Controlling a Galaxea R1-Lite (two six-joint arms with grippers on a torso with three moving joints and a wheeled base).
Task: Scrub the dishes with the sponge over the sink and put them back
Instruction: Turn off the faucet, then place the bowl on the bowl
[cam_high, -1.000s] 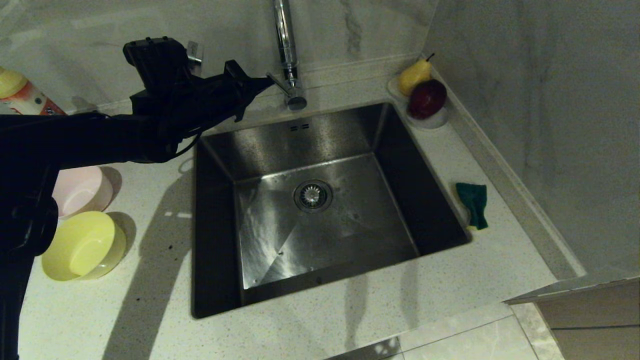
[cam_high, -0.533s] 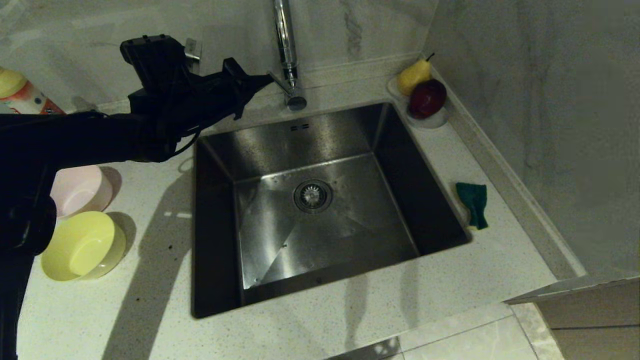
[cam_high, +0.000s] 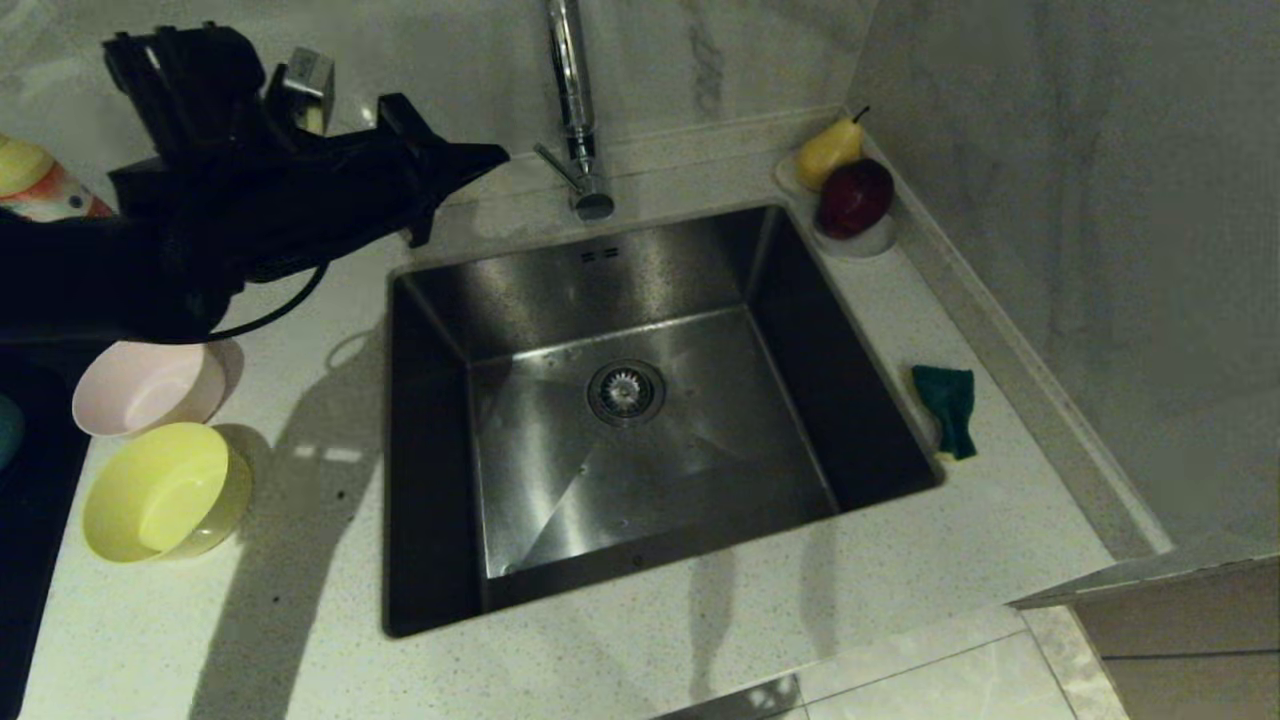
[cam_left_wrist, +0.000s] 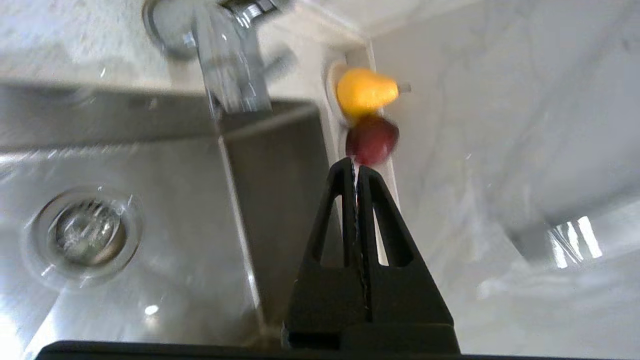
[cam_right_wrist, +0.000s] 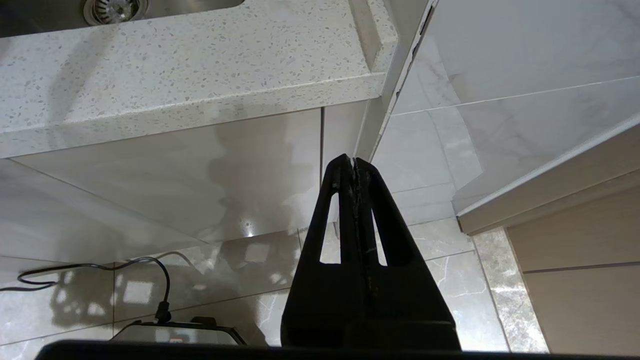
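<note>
The steel sink (cam_high: 640, 270) fills the middle of the counter, its basin holding nothing. A pale pink bowl (cam_high: 140, 385) and a yellow bowl (cam_high: 160, 490) stand on the counter to its left. A bluish sliver (cam_high: 5, 430) shows at the left edge, mostly cut off. The dark green sponge (cam_high: 948, 408) lies on the counter right of the sink. My left gripper (cam_high: 495, 155) hovers shut and empty above the sink's back-left corner, left of the faucet (cam_high: 572, 100). In the left wrist view its tips (cam_left_wrist: 356, 167) point across the sink (cam_left_wrist: 85, 232). My right gripper (cam_right_wrist: 354, 161) hangs shut in front of the counter edge, above its height.
A small white dish (cam_high: 850, 240) with a pear and a red apple sits at the back right corner. A bottle (cam_high: 40, 190) stands at the back left. A wall runs along the counter's right side. A black surface (cam_high: 30, 560) borders the left edge.
My left arm has drawn back to the left and lifted away from the faucet, still shut. The pink bowl shows more fully now.
</note>
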